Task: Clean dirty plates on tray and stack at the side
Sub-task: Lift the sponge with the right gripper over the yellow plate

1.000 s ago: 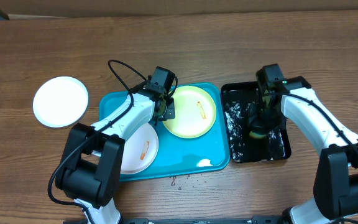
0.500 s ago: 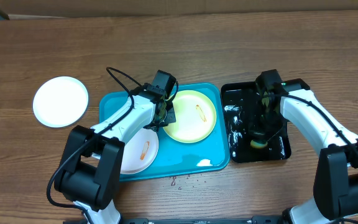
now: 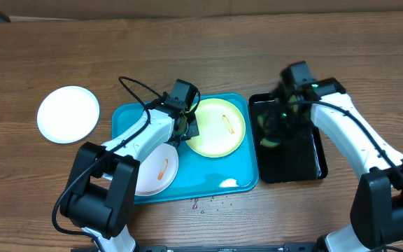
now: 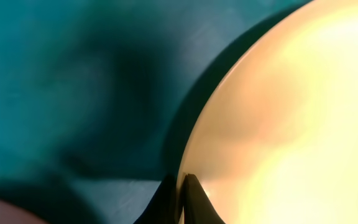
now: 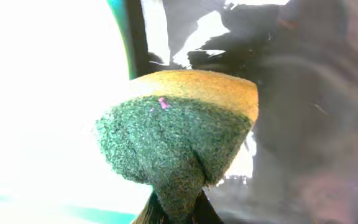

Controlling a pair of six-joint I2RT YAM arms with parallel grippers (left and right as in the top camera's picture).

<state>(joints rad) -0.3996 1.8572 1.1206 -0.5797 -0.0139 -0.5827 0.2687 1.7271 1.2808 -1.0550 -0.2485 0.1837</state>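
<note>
On the turquoise tray (image 3: 128, 115) a pale yellow-green plate (image 3: 219, 126) with an orange smear lies at the far right. My left gripper (image 3: 185, 128) is shut on its left rim; in the left wrist view the closed tips (image 4: 182, 186) pinch the plate's edge (image 4: 291, 112) above the tray (image 4: 55, 74). A white plate (image 3: 156, 168) with an orange smear lies at the tray's near side, partly under my left arm. Another white plate (image 3: 68, 114) sits on the table to the left. My right gripper (image 3: 275, 129) is shut on a green-and-yellow sponge (image 5: 179, 130), held over the black tray's left edge.
The glossy black tray (image 3: 306, 161) stands right of the turquoise one and looks wet (image 5: 316, 93). A small puddle (image 3: 229, 183) sits in the turquoise tray's near right corner. Water drops (image 3: 205, 203) dot the wooden table in front.
My right gripper has carried the sponge from the middle of the black tray up and left to its left edge. The left gripper has stayed on the yellow-green plate's rim.
</note>
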